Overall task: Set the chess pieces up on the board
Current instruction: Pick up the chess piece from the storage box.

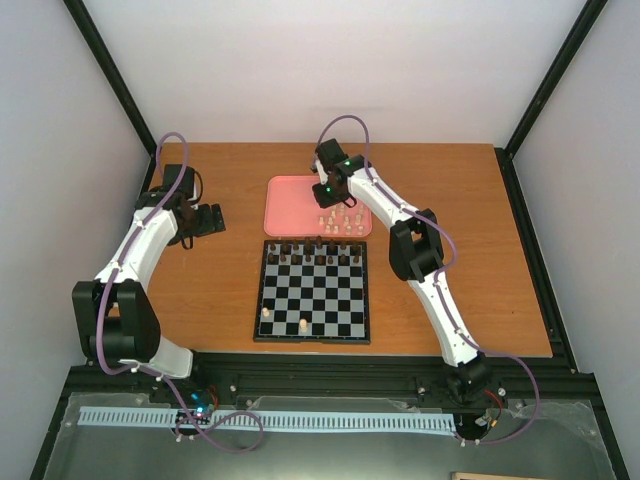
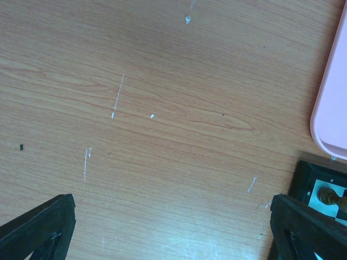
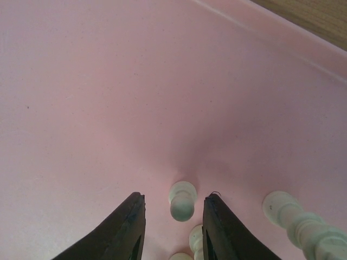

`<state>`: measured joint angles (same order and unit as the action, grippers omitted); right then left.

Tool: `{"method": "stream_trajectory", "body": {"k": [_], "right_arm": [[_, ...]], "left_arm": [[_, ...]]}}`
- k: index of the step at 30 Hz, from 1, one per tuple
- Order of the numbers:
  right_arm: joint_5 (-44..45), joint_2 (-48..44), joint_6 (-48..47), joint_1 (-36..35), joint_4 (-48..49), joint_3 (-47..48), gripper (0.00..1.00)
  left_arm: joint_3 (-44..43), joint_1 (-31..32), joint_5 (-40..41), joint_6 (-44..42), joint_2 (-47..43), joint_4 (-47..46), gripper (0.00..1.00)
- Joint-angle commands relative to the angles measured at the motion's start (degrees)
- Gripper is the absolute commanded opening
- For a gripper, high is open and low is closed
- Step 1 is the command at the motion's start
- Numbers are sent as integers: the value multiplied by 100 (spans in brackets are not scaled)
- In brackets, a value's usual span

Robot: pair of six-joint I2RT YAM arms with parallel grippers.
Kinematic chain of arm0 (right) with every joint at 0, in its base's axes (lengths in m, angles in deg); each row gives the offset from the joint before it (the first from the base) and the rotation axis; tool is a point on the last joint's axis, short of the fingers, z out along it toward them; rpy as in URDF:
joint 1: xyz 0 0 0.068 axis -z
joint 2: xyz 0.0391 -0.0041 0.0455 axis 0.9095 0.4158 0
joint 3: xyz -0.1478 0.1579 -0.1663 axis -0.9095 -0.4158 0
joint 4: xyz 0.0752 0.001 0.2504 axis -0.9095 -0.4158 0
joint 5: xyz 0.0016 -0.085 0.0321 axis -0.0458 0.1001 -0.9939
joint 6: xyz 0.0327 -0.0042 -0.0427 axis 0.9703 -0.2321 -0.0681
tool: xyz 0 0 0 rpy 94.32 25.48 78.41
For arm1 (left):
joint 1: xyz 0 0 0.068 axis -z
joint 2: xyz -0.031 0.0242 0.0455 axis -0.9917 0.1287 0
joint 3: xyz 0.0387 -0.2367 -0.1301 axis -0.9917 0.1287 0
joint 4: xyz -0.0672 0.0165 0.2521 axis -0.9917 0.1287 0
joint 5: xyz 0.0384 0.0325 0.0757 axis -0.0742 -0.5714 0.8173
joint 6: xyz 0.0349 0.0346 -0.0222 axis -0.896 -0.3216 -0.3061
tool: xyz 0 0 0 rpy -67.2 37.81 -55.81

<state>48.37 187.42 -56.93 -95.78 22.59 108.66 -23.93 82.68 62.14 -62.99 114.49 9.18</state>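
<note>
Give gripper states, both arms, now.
Left gripper: open wide, holding nothing.
Right gripper: open, straddling a cream chess piece on the pink tray, not yet gripping it.

A scuffed wood-grain bench [image 1: 200, 290] sits enclosed by plain white walls [image 1: 330, 60], black frame posts [image 1: 112, 75] rising at its far corners, under soft, even light.

The left arm [image 1: 135, 245] and right arm [image 1: 445, 310] had white links joined by black joint housings, with purple cables [image 1: 343, 118] looping along each. Their jaws were black and wedge-shaped.
</note>
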Motion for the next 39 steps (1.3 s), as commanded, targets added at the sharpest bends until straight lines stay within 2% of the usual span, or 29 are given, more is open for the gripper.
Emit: {"method": "stream_trajectory", "body": {"k": [1, 7, 12, 23, 34, 36, 39], "right_arm": [[75, 198, -30, 38, -73, 68, 30], [101, 218, -27, 55, -108, 39, 27], [150, 202, -25, 55, -135, 20, 18], [174, -104, -59, 55, 6, 35, 12], [-408, -1445, 16, -11, -112, -298, 11], [-520, -1707, 35, -100, -255, -555, 11], [-576, -2387, 66, -412, -113, -1626, 10]], "left_arm": [[-158, 32, -54, -45, 44, 23, 100], [-167, 35, -54, -46, 59, 21, 100], [-167, 36, -83, -36, 84, 4, 100], [-193, 36, -112, -37, 22, 27, 100], [-263, 36, -178, -25, 0, 40, 100], [-264, 34, -213, -12, 15, 40, 100], [-263, 32, -232, -5, -2, 13, 100]]}}
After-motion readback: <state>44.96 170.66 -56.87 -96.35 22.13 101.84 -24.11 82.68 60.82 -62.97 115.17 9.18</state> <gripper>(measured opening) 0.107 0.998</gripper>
